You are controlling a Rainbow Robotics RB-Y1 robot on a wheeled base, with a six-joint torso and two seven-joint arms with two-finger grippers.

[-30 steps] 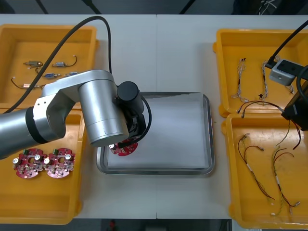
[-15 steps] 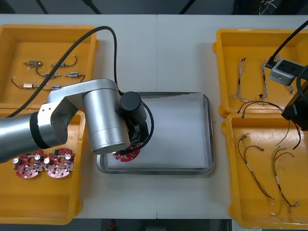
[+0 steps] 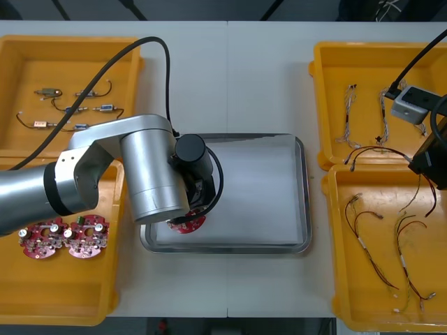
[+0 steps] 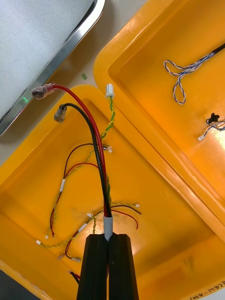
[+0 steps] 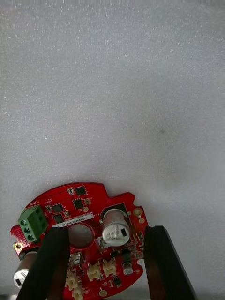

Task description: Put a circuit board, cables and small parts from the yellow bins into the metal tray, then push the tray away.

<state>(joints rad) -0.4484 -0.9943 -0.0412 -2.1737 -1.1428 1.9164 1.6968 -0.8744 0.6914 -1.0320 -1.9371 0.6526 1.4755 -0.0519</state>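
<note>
The left gripper (image 5: 107, 229) stood open, its fingers spread apart over the round red circuit board (image 5: 89, 206). The board lay on the white floor of the metal tray (image 3: 302, 195), in its lower left corner. At the right edge of the front view, the right gripper (image 4: 108, 236) was closed on a red and black cable (image 4: 96, 140), above a yellow bin (image 4: 154, 197).

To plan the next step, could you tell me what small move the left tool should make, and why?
Probably lift the left tool straight up: its fingers stand apart and the circuit board lies on the metal tray's floor. The right tool is shut on a cable.
</note>
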